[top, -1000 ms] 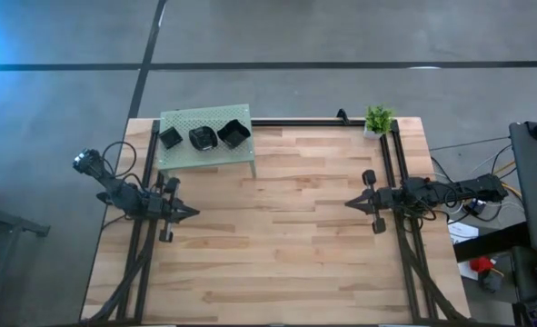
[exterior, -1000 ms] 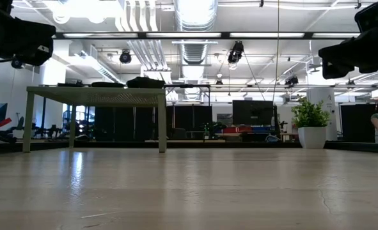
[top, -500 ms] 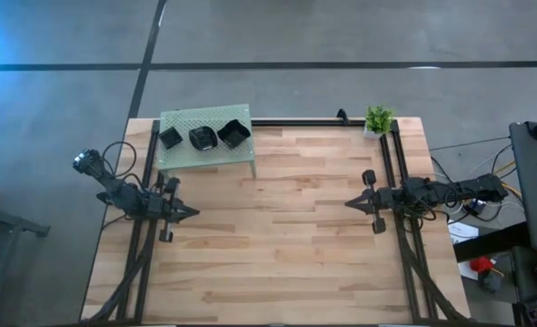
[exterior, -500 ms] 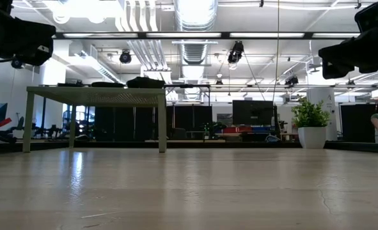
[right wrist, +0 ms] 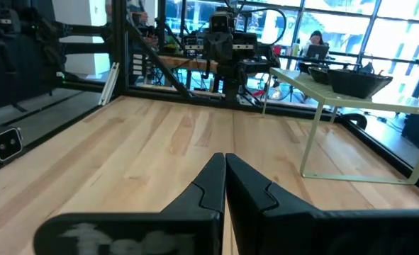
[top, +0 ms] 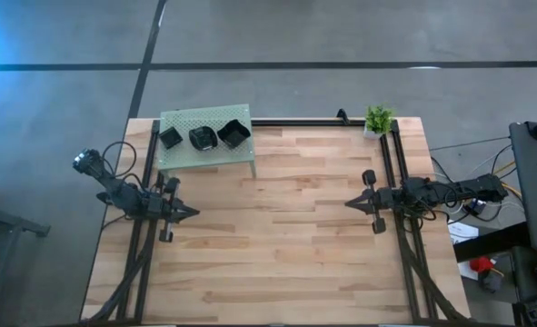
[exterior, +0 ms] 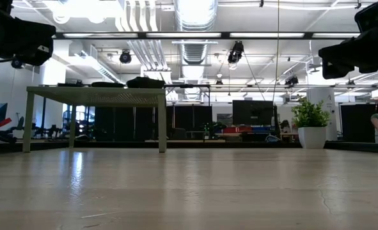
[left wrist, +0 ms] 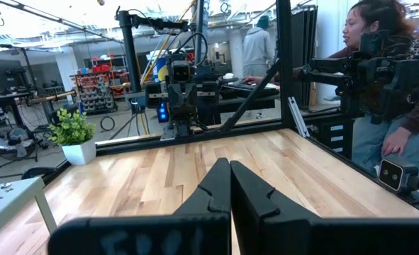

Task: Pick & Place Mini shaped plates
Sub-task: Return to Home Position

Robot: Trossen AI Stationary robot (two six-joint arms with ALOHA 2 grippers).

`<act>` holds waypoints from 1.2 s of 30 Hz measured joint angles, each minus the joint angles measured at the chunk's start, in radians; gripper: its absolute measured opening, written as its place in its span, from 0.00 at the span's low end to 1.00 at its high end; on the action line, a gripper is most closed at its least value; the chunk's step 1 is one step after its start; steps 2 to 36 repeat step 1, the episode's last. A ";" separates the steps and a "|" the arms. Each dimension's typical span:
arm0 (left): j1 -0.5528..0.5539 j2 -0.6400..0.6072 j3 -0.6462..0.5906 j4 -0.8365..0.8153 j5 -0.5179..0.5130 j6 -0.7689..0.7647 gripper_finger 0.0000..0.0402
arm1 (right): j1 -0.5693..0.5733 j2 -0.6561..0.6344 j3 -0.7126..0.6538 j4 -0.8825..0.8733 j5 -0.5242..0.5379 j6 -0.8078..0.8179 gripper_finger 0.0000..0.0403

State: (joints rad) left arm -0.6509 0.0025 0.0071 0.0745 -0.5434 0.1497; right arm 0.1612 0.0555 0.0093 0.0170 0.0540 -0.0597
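Three mini shaped plates, small and black, (top: 170, 137) (top: 203, 138) (top: 233, 133) sit side by side on top of the green perforated platform (top: 186, 156), which stands on its legs at the table's far left. In the right wrist view at least two plates show on that platform (right wrist: 379, 106). My left gripper (top: 193, 213) is shut and hovers level near the table's left edge, empty. My right gripper (top: 348, 203) is shut and hovers level near the right edge, empty. Their shut fingertips show in the wrist views (left wrist: 229, 164) (right wrist: 223, 157).
A small potted plant (top: 378, 119) stands at the table's far right corner. Black frame rails (top: 388, 173) run along both sides and the far edge. The wooden table top (top: 268, 236) lies between the arms. People sit and stand beyond the table (left wrist: 386, 85).
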 joint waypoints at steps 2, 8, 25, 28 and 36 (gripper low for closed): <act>0.000 0.000 0.000 0.000 0.000 0.000 0.00 | 0.000 0.000 0.000 0.000 0.000 -0.001 0.02; 0.000 0.000 0.000 0.000 0.000 0.000 0.00 | 0.000 0.000 0.000 0.000 0.000 -0.001 0.02; 0.000 0.000 0.000 0.000 0.000 0.000 0.00 | 0.000 0.000 0.000 0.000 0.000 -0.001 0.02; 0.000 0.000 0.000 0.000 0.000 0.000 0.00 | 0.000 0.000 0.000 0.000 0.000 -0.001 0.02; 0.000 0.000 0.000 0.000 0.000 0.000 0.00 | 0.000 0.000 0.000 0.000 0.000 -0.001 0.02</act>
